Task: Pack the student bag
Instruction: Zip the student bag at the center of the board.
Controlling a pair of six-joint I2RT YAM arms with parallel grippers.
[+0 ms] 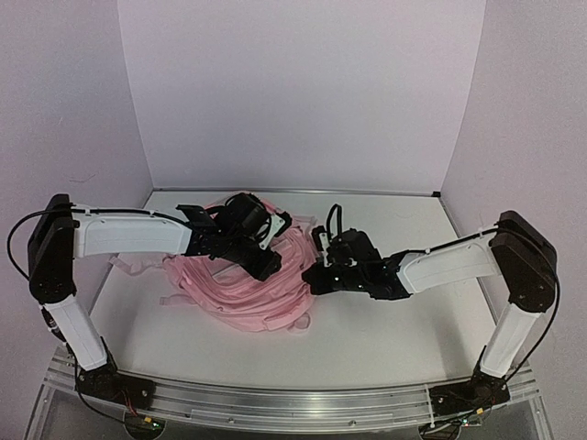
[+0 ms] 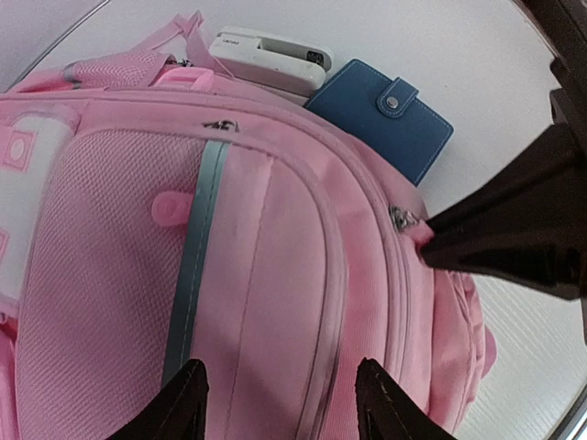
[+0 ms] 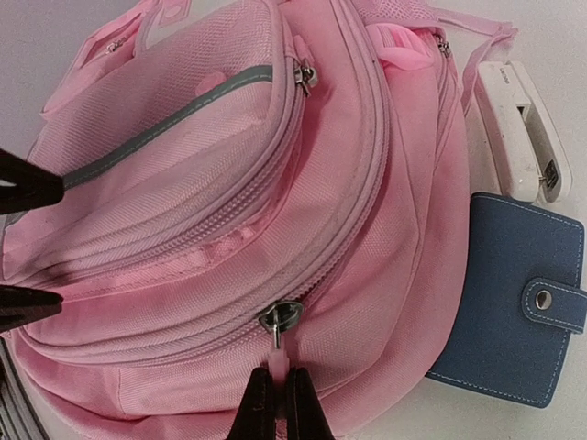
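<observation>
— Two arms and one bag (image 1: pixel 240 291): where does it lie?

— Flat on the counter (image 1: pixel 367 339), front pockets up, between the two wrists. It is pink all over, with straps spilling out at its edges.

— What about the right jaws?

— Pressed together on the pink zip tab (image 3: pixel 277 359) of the bag's big zip, just below the metal slider (image 3: pixel 281 317). The fingers (image 3: pixel 260 408) pinch it with no gap showing.

— And the left jaws?

— Apart, gripping nothing. Their fingers (image 2: pixel 188 403) hang over the bag's front panel, one on each side of a seam, near the grey-green stripe (image 2: pixel 194 247). Whether the tips touch the fabric I cannot tell.

— Can each wrist see the other arm?

— Yes. From the left wrist the right jaws show at the bag's edge, closed on that same tab. From the right wrist two dark tips of the left jaws show over the bag's far side, well separated.

— Anything else by the bag?

— Just a white stapler (image 2: pixel 271 60) and a blue wallet (image 2: pixel 385 115) with a snap strap. Both lie on the counter just beside the bag, next to each other. The bag's edge covers part of the wallet.
</observation>
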